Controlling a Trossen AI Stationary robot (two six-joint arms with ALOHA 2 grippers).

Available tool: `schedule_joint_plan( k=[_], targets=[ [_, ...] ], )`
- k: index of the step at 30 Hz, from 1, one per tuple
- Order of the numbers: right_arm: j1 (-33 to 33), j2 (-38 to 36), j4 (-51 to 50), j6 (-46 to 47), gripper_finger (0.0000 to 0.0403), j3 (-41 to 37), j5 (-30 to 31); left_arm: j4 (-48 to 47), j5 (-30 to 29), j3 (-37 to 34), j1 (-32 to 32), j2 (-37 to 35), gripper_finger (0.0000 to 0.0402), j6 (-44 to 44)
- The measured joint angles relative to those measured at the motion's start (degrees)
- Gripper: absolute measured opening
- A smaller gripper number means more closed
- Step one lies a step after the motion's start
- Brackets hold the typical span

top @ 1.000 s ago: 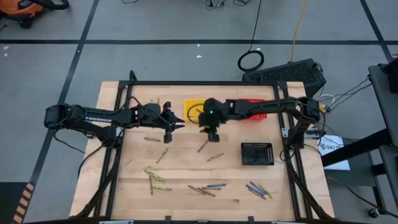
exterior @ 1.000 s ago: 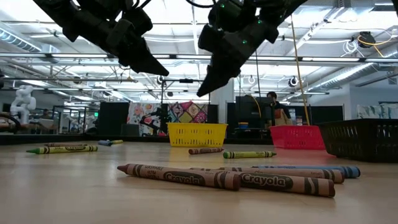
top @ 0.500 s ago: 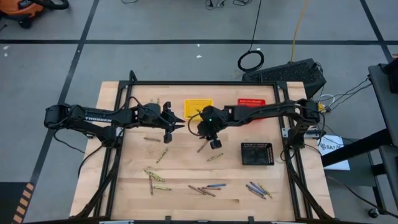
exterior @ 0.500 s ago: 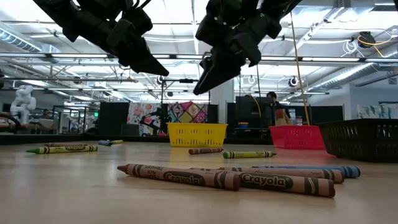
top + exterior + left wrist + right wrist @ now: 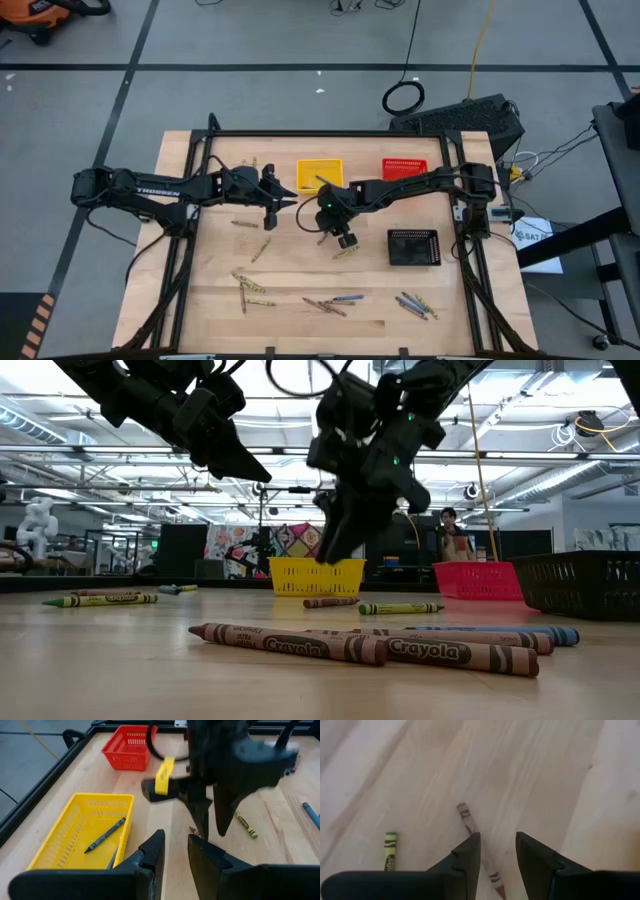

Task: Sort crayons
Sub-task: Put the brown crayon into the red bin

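Note:
Crayons lie scattered flat on the wooden table [image 5: 210, 300]. My right gripper [image 5: 497, 842] hangs open, pointing steeply down, just above a brown crayon [image 5: 468, 822] at mid-table; its fingers stand on either side of the crayon's length. In the low view its tips [image 5: 327, 552] are clear of that crayon [image 5: 330, 602]. A yellow-green crayon [image 5: 390, 852] lies close by. My left gripper [image 5: 175, 845] waits open in the air at the table's far left [image 5: 288, 194], next to the yellow basket [image 5: 60, 845], which holds blue-grey crayons [image 5: 105, 836].
A red basket [image 5: 404, 167] stands at the far edge and a black basket [image 5: 413, 246] at the right. More crayons lie near the front edge in groups [image 5: 250, 285], [image 5: 328, 304], [image 5: 415, 305], and two near the left arm [image 5: 258, 248].
My right gripper has come down and toward the table's near edge, from beside the yellow basket to just over the brown crayon, and its wrist has rolled. Its fingers keep the same gap. The crayons have not moved.

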Motion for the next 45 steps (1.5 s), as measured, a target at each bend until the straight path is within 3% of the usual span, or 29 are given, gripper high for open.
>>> schedule_joint_plan(
  k=[21, 32, 41, 45],
  targets=[
    [0.1, 5.0, -0.7, 0.1, 0.0109, 0.0, 0.2, -0.1, 0.0, 0.0, 0.0, 0.0, 0.009, 0.0],
    [0.0, 7.7, -1.8, 0.2, 0.0072, 0.3, 0.1, -0.3, 0.0, 0.0, 0.0, 0.0, 0.009, 0.0],
    [0.0, 7.9, -3.3, 0.2, 0.0009, 0.2, -0.1, -0.3, 0.0, 0.0, 0.0, 0.0, 0.009, 0.0],
    [0.0, 7.9, -4.3, 0.3, 0.0006, 0.1, -0.1, -0.3, 0.0, 0.0, 0.0, 0.0, 0.009, 0.0]
  ],
)
